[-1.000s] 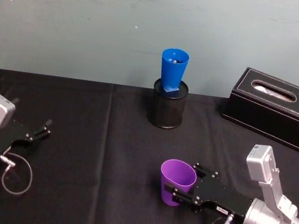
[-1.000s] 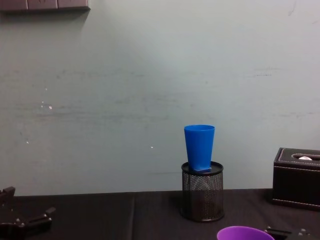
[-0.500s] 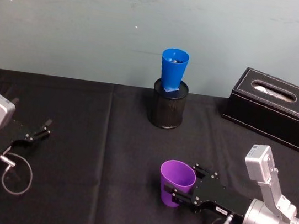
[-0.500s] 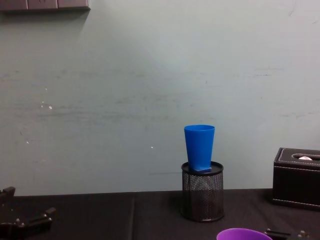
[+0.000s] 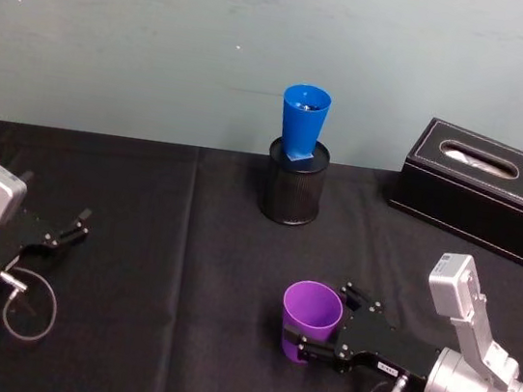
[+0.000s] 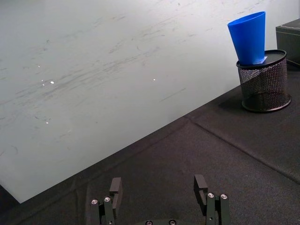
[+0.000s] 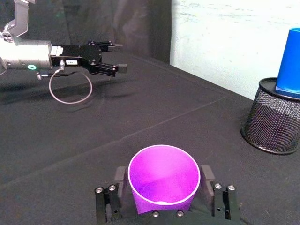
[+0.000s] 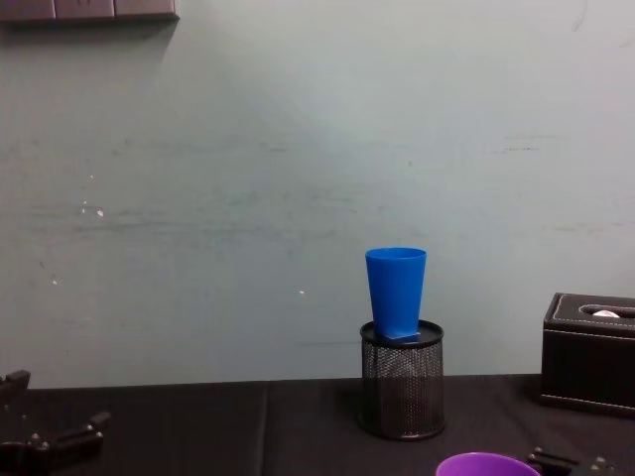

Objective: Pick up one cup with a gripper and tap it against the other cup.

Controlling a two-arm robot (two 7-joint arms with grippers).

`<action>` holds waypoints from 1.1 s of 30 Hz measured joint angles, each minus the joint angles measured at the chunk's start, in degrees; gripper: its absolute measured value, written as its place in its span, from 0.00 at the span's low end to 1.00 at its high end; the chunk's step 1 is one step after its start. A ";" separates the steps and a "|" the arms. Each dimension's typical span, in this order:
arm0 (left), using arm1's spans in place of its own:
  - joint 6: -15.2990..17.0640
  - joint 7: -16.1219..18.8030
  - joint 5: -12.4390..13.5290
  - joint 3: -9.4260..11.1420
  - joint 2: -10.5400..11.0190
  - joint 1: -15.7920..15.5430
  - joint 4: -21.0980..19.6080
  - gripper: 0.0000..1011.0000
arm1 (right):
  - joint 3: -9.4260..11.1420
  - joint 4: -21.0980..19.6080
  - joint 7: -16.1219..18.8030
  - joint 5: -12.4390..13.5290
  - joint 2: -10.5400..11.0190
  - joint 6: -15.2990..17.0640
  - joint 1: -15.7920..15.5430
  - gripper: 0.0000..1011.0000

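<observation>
Straddling the smooth, tapered purple plastic tumbler [image 5: 309, 319], the right gripper [image 5: 304, 342], a slim black two-finger tool on a silver arm, has one finger on each side of the cup wall; in the right wrist view the fingers [image 7: 106, 202] stand just beside the wall, but whether they press it I cannot tell; the cup stands upright on the black-clothed desk [image 5: 184, 263], well in front of the black mesh pen holder [image 5: 291, 192].

The smooth bright blue plastic tumbler [image 5: 303, 122] sits upright on the closed top of that upturned pen holder, its base resting on the flat black surface, so it looks only loosely seated; behind the holder is a pale wall, and to the holder's right a black leather-look tissue box [image 5: 482, 188].

Risks, as I judge them: a tapered, slick cup may slide down out of the jaws if they close lightly or too low; squeezing hard may buckle the thin wall; a lift begun before the jaws bite would leave the cup behind or tip it; the tap itself is the chief danger, since a firm or low strike could knock the blue cup off its perch or topple the holder; a sideways approach might also clip the tissue box.

The left gripper [image 5: 70, 228] lies idle, jaws apart and empty, far to the left of the pen holder.
</observation>
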 joint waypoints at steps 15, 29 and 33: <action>0.00 0.00 0.00 0.00 0.00 0.00 0.00 0.99 | 0.00 -0.02 -0.04 0.00 0.00 -0.06 0.00 0.99; 0.00 0.00 0.00 0.00 0.00 0.00 0.00 0.99 | 0.20 -1.03 -0.04 0.09 0.18 -0.69 -0.53 0.99; 0.00 0.00 0.00 0.00 0.00 0.00 0.00 0.99 | 0.47 -1.75 0.03 0.33 0.34 -1.12 -0.97 0.99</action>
